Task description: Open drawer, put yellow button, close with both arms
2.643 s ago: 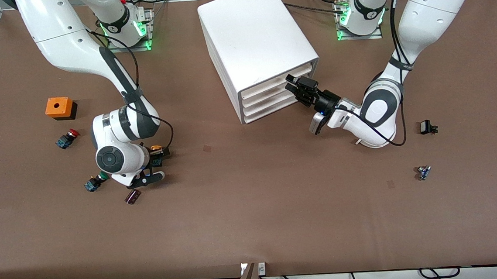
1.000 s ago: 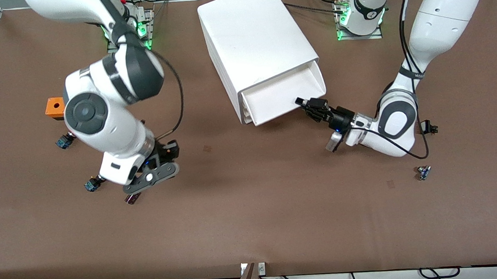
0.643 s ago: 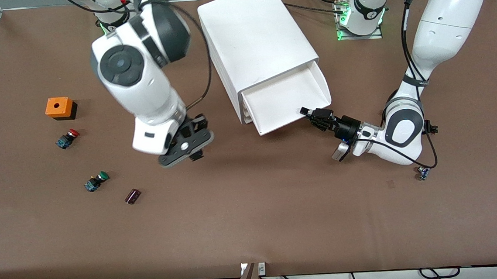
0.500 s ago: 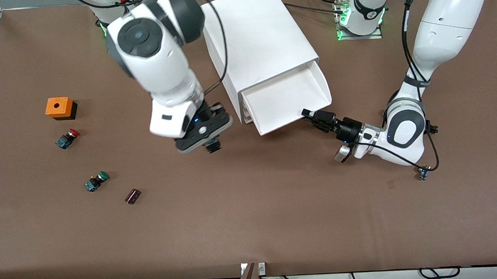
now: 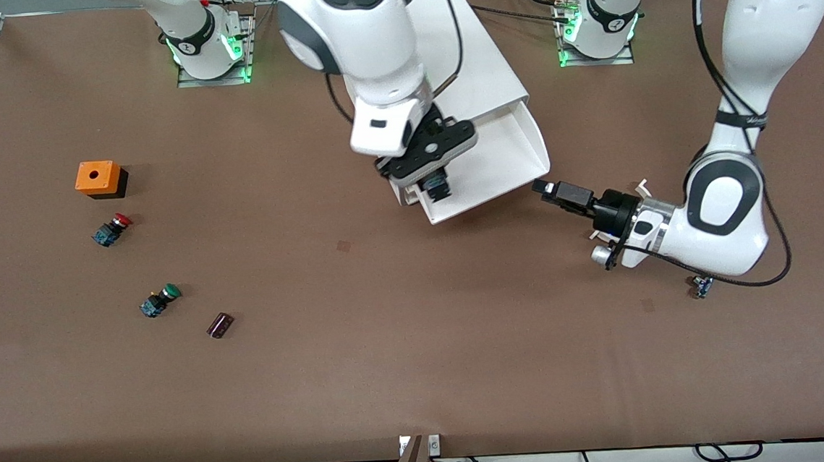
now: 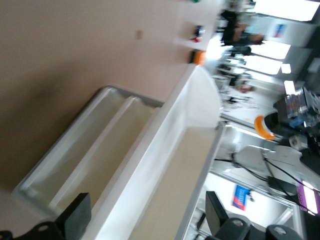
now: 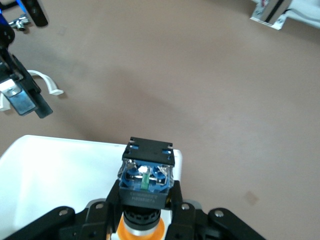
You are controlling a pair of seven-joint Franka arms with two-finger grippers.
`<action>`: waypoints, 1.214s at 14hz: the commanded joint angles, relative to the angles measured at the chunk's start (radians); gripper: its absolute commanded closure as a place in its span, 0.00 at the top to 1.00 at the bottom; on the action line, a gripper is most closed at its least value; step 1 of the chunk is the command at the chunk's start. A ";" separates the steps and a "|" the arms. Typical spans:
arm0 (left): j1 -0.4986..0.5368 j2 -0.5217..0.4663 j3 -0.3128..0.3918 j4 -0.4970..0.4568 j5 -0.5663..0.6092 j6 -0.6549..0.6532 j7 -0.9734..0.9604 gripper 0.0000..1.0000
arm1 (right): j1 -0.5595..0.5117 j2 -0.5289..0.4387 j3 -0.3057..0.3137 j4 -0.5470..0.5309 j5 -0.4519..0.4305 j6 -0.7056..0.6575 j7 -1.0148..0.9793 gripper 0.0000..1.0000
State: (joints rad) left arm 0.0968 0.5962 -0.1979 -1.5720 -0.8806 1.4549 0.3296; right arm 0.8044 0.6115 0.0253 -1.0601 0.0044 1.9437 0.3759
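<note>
Lying nearest the front camera, toward the right arm's end of the table, are a small dark purple part (image 5: 220,325) and the green button (image 5: 159,301), with the red button (image 5: 110,229) and an orange box (image 5: 98,178) farther from the camera. Toward the left arm's end, a tiny blue part (image 5: 702,287) lies on the table (image 5: 421,361) just beside the left arm's elbow. The left gripper (image 5: 553,191) is held well above the table beside the drawer's outer corner, apart from it; its fingers (image 6: 75,217) stand spread wide with nothing between them, and its wrist view looks along the pulled-out tray. The drawer (image 5: 515,155), the top one of the white cabinet (image 5: 476,60), is drawn well out and its floor shows bare. The right gripper (image 5: 436,185) is over the drawer's front edge, clamped on the yellow button (image 7: 145,182), which points its blue base away from the gripper, with the orange cap between the fingers.
</note>
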 commanded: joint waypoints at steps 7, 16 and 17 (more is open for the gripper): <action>-0.028 -0.035 -0.014 0.112 0.643 0.073 -0.505 1.00 | 0.070 0.100 -0.010 0.025 0.008 0.027 0.098 0.05; -0.132 -0.081 -0.020 0.112 0.927 0.228 -0.868 1.00 | 0.098 0.151 -0.008 0.025 0.009 0.040 0.098 0.05; -0.131 -0.085 -0.023 0.110 0.927 0.228 -0.847 1.00 | 0.101 0.154 -0.008 0.023 0.009 0.038 0.100 0.06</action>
State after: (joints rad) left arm -0.0471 0.5352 -0.2142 -1.4503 0.0338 1.6724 -0.5302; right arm 0.8884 0.7468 0.0248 -1.0598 0.0044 1.9801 0.4590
